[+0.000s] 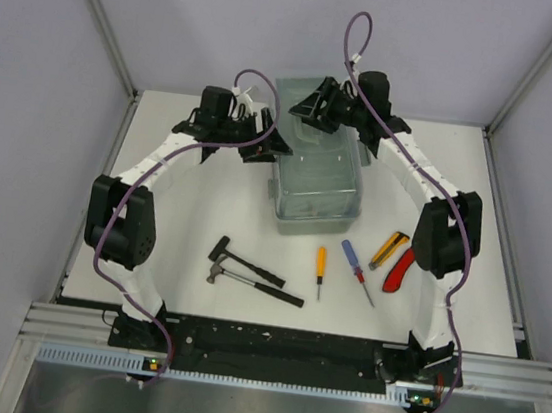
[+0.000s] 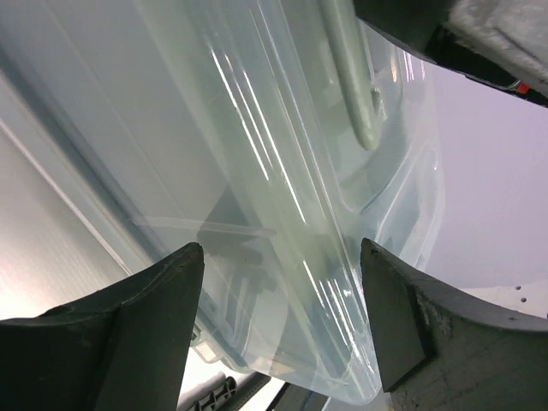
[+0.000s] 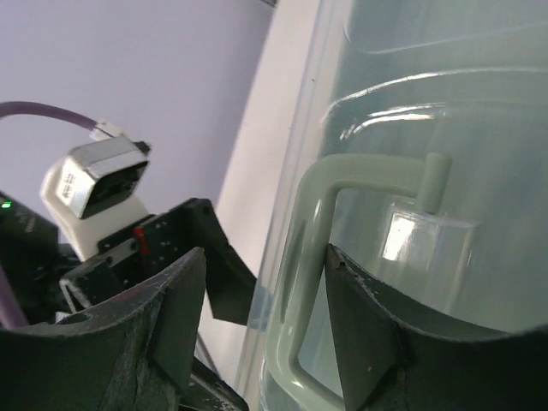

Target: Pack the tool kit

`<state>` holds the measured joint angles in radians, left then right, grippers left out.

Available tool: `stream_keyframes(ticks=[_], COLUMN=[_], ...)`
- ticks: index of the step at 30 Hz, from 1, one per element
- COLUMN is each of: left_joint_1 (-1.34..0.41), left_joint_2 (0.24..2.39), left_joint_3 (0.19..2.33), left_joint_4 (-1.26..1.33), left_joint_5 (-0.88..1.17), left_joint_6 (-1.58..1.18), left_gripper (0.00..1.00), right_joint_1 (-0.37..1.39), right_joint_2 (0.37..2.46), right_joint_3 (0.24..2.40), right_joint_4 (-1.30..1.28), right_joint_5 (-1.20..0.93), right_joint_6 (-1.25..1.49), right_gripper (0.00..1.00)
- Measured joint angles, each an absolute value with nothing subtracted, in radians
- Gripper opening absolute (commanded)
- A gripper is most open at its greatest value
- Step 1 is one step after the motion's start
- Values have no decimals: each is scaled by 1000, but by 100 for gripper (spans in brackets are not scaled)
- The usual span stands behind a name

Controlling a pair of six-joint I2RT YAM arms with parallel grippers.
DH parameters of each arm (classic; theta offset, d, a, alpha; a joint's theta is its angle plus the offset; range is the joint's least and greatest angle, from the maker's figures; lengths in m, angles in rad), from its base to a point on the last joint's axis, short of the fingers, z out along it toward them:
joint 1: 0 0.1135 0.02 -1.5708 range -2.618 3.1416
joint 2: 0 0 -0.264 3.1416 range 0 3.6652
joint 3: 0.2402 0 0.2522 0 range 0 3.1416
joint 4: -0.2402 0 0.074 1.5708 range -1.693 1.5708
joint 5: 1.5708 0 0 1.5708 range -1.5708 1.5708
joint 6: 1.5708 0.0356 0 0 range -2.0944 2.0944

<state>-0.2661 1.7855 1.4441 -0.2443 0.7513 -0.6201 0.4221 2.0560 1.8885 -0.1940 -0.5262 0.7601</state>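
The large grey-green plastic toolbox [image 1: 320, 177], its translucent lid apparently shut, sits on the white desk [image 1: 206, 198]. In front of it lie two small black-handled hammers [image 1: 248, 269], two screwdrivers [image 1: 320, 267], a yellow cutter [image 1: 389, 249] and a red cutter [image 1: 398, 270]. Opening the box seems the step in hand. The left claw [image 2: 282, 257], wide and empty, flanks its left lid edge; the right claw [image 3: 265, 257], partly open, straddles the pale top handle [image 3: 368, 175] ungripped. Next, probably, one claw steadies the box while the other raises the lid

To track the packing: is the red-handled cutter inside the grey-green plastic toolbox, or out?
Out. The red-handled cutter lies on the white table, right of the grey-green plastic toolbox, beside the yellow cutter.
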Motion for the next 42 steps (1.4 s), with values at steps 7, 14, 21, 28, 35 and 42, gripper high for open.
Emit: stream_keyframes(ticks=[7, 14, 21, 28, 35, 42], left_joint_1=[-264, -260, -257, -249, -273, -304], left_joint_2=[1794, 1796, 1796, 1794, 1742, 1688], left_joint_3=[1501, 1577, 1581, 1529, 1501, 1488], left_joint_4=[-324, -345, -312, -210, -139, -22], left_joint_5=[718, 675, 660, 606, 474, 444], left_joint_6=[-590, -575, -609, -662, -660, -669], left_gripper=[87, 89, 84, 73, 72, 72], right_joint_1=[391, 384, 382, 377, 376, 377], right_joint_2=[2055, 2056, 2058, 2061, 2064, 2066], right_joint_3=[1758, 1715, 1708, 1695, 1693, 1689], right_joint_4=[114, 226, 244, 279, 290, 300], right_joint_5=[-657, -687, -690, -698, -700, -704], right_joint_6=[932, 1020, 1053, 1088, 1104, 1113], right_gripper=[57, 57, 56, 56, 55, 55])
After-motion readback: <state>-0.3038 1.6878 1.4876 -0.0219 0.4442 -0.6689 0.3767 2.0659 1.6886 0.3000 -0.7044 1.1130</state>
